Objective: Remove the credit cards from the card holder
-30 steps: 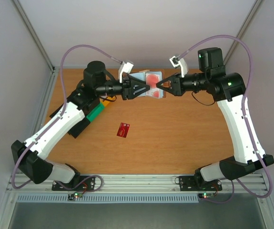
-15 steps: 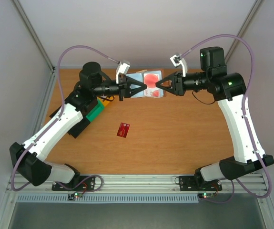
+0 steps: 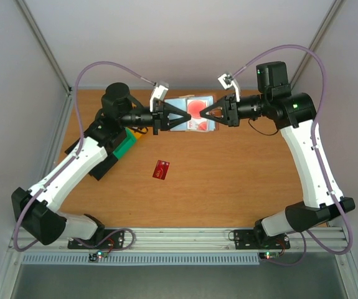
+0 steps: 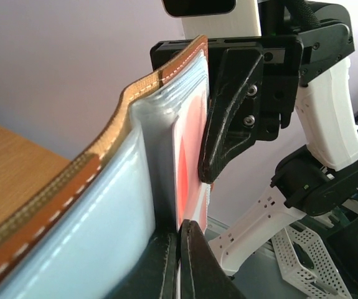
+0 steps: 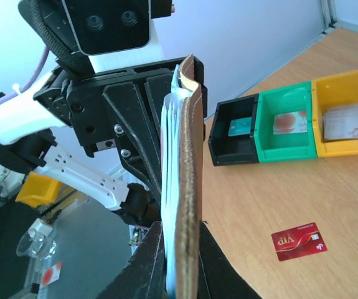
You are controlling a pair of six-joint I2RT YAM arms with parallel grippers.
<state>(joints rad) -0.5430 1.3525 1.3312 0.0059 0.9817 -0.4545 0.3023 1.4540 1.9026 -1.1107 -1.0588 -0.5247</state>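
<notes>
The card holder (image 3: 176, 103) hangs open above the far middle of the table, brown outside and pale blue inside. My right gripper (image 3: 205, 114) is shut on its right edge; in the right wrist view the holder (image 5: 190, 180) stands edge-on between the fingers. My left gripper (image 3: 187, 118) is shut on the edge of a red and white credit card (image 4: 188, 156) that still sits in a clear pocket of the holder (image 4: 129, 106). A second red credit card (image 3: 162, 169) lies flat on the table, also visible in the right wrist view as the red card (image 5: 299, 240).
A row of small bins stands at the left under my left arm: a black bin (image 5: 235, 134), a green bin (image 5: 287, 128) and a yellow bin (image 5: 347, 118), each with a card inside. The green bin (image 3: 124, 148) shows beside my left forearm.
My left gripper has shut on the card in the holder. Both grippers and the holder have shifted slightly left and toward the near side.
</notes>
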